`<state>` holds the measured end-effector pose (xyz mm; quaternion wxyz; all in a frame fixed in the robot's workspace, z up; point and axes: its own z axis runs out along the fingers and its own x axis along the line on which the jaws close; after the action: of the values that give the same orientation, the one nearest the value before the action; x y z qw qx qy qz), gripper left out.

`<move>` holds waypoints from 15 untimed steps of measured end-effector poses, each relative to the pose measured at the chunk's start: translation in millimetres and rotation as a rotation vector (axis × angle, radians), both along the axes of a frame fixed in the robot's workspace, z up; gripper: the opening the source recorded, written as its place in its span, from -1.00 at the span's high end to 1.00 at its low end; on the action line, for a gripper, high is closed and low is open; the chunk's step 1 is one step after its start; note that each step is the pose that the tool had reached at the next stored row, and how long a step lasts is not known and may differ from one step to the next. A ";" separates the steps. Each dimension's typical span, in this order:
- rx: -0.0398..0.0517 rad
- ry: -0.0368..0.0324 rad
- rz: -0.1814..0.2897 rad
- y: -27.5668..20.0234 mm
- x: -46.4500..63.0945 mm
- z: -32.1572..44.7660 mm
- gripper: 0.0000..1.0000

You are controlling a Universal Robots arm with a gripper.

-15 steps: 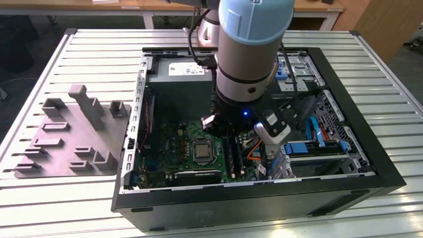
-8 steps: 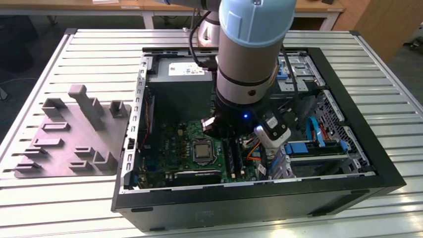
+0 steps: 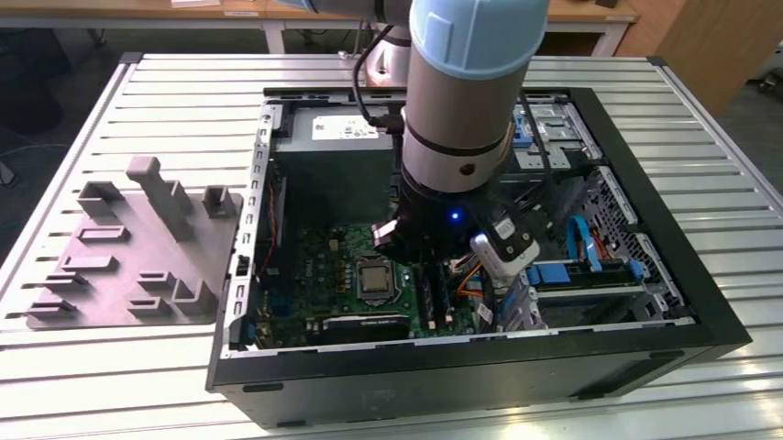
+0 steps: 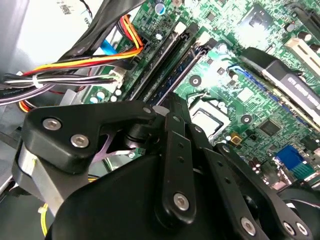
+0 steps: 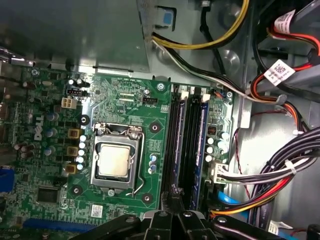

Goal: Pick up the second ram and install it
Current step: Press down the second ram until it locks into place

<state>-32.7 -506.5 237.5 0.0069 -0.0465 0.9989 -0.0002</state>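
Observation:
Two long dark blue memory sticks lie side by side in the black slots on the green motherboard. The second ram is the one whose near end lies right under my fingertips, low between its slot rails. My gripper is shut, its two black fingers pressed together and its tip at that end of the stick. In the exterior view the gripper reaches down into the open computer case, over the slots beside the processor socket.
The processor socket sits close beside the slots. Bundled cables crowd the other side. The grey power-supply box is at the back of the case. A grey moulded fixture tray lies at the exterior view's left.

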 end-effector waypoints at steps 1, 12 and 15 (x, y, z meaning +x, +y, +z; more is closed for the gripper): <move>0.0000 0.0011 0.000 -0.6 1.1 -0.2 0.80; -0.0020 0.0125 -0.009 -10.1 5.6 -2.4 0.80; -0.0019 0.0130 -0.009 -10.3 5.9 -2.5 0.80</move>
<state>-26.7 -516.8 235.0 0.0003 -0.0420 0.9991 -0.0009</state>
